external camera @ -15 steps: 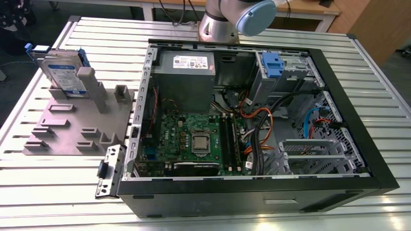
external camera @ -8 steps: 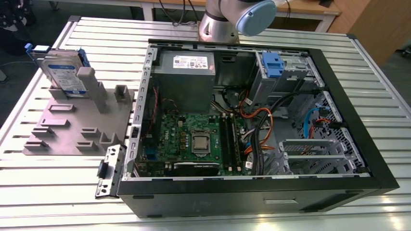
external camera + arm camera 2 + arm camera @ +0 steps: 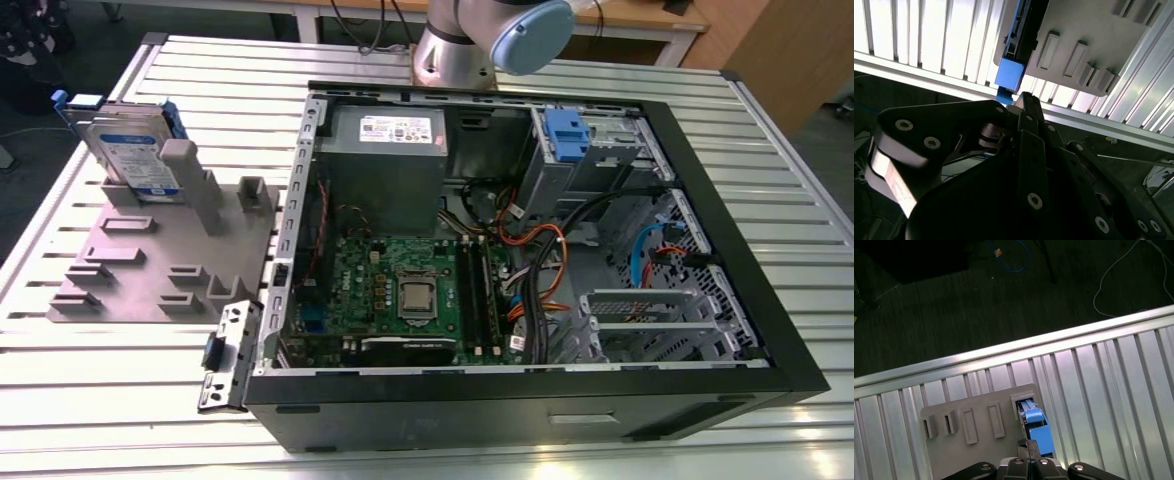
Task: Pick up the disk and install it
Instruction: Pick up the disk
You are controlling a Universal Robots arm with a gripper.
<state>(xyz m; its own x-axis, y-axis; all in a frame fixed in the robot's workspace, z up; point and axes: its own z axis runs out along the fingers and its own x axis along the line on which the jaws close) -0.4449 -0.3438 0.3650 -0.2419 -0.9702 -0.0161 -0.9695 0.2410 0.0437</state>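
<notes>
The disk (image 3: 134, 150) stands on edge in a slot of the grey holder plate (image 3: 147, 260), on the exterior view's left. It is a silver drive with a white-and-blue label and a blue carrier frame. In both wrist views I look down on its blue carrier edge (image 3: 1035, 426) (image 3: 1010, 75) from well above. My gripper (image 3: 1029, 444) (image 3: 1022, 97) hangs over that edge, apart from it, fingers together and holding nothing.
An open black computer case (image 3: 747, 300) lies on the slatted metal table (image 3: 107, 400), with a grey power supply (image 3: 387, 150), motherboard (image 3: 407, 290), cables and a drive bay with a blue clip (image 3: 567, 135). The table edge and dark floor (image 3: 954, 300) lie just beyond the plate (image 3: 974, 455).
</notes>
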